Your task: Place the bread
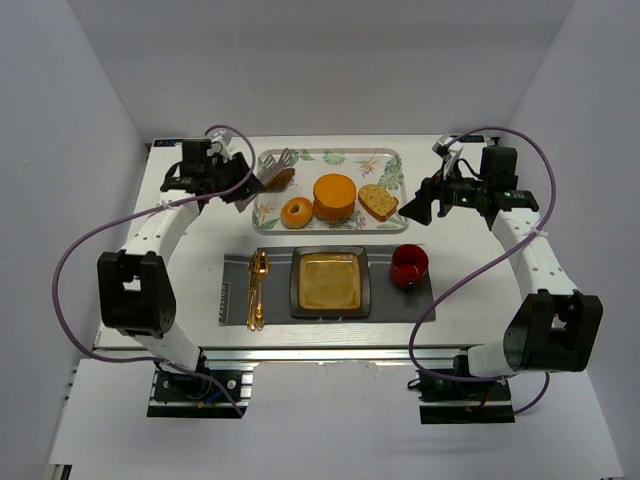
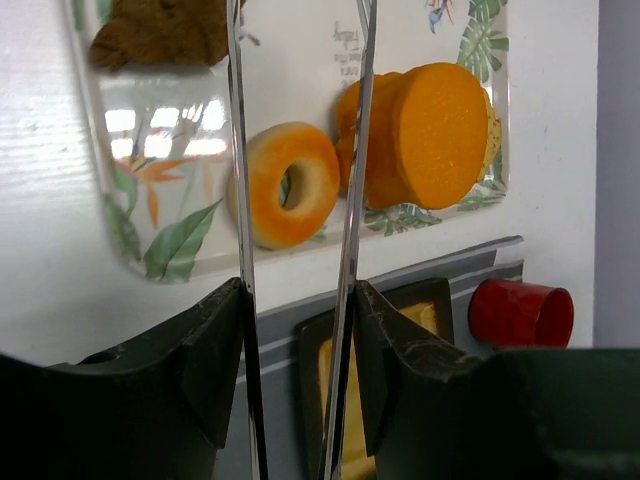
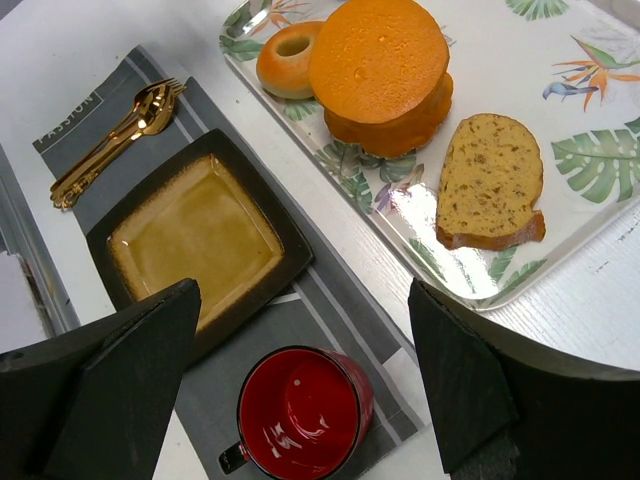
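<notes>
Now | left gripper (image 2: 300,305) clamps tongs (image 2: 238,150); bread (image 2: 160,30) at tray (image 2: 170,250) corner; right gripper (image 3: 300,300) spread wide, empty

"How does the robot look on either side of the square plate (image 1: 330,280)?"

"Left of the plate, the left arm (image 1: 150,250) has white links and chunky black joint housings. The right arm (image 1: 540,270), right of the plate, matches it."

"Any wiring?"

"A purple cable (image 1: 72,255) loops wide from each arm, the left one bowing away from the plate, the right one swinging in towards it."

"And the ends?"

"Beyond the plate, the left gripper (image 1: 247,186) and right gripper (image 1: 412,208) are black. Close up, the fingers (image 3: 130,380) are matte, dark wedges. Nearer than the plate, each black base (image 1: 195,385) sits on silver rail."
</notes>
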Motion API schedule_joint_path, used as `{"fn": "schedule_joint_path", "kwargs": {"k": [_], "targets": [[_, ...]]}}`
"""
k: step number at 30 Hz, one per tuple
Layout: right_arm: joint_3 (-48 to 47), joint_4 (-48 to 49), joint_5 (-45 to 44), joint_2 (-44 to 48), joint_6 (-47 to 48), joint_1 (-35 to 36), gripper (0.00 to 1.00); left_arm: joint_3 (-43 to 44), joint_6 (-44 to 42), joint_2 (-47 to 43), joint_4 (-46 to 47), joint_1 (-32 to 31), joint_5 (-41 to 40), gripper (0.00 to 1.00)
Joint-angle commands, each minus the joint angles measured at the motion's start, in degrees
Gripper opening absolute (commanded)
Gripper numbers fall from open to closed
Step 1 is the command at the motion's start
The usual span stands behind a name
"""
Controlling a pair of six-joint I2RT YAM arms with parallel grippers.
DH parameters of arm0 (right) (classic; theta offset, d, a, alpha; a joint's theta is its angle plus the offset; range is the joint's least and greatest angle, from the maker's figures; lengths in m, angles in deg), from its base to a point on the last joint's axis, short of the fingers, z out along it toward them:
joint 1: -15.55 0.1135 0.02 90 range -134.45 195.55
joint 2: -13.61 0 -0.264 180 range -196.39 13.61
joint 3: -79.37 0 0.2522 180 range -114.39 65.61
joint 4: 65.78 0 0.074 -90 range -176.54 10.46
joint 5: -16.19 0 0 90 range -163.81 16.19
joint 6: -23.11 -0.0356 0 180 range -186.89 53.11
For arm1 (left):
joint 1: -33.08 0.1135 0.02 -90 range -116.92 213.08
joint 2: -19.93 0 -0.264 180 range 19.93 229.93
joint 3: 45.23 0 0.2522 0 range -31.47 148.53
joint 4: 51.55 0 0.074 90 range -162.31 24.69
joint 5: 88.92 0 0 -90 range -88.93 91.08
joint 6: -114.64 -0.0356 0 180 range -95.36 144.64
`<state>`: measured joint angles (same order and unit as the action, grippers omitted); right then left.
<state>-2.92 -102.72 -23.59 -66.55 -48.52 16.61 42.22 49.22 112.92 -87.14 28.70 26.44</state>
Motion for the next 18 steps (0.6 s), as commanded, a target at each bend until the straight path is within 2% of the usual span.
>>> {"fn": "schedule_joint_path", "kwargs": {"k": [1,5,9,12,18], "targets": [[0.59,1.82,2.16,1.94,-0.35,-0.44,0.89,6.72,-3.82,1.84,-3.57,-3.43,-5.05,0.55],[1.56,2.08,2.69,2.38,-0.35,-2.01,0.89,12.08,-12.16,5.18,-9.63,-6.95,-15.92,0.55],[2.08,2.09,3.04,2.64,-0.53,-2.38,0.89,12.88,-16.49,5.54,-10.17,-8.27,-21.83,0.55],[2.35,2.17,3.22,2.64,-0.62,-2.55,0.89,12.18,-19.21,5.01,-9.2,-8.36,-24.56,0.55],[2.0,2.26,3.75,1.94,-0.97,-2.64,0.89,11.21,-23.34,5.89,-8.68,-8.45,-24.49,0.55]]}}
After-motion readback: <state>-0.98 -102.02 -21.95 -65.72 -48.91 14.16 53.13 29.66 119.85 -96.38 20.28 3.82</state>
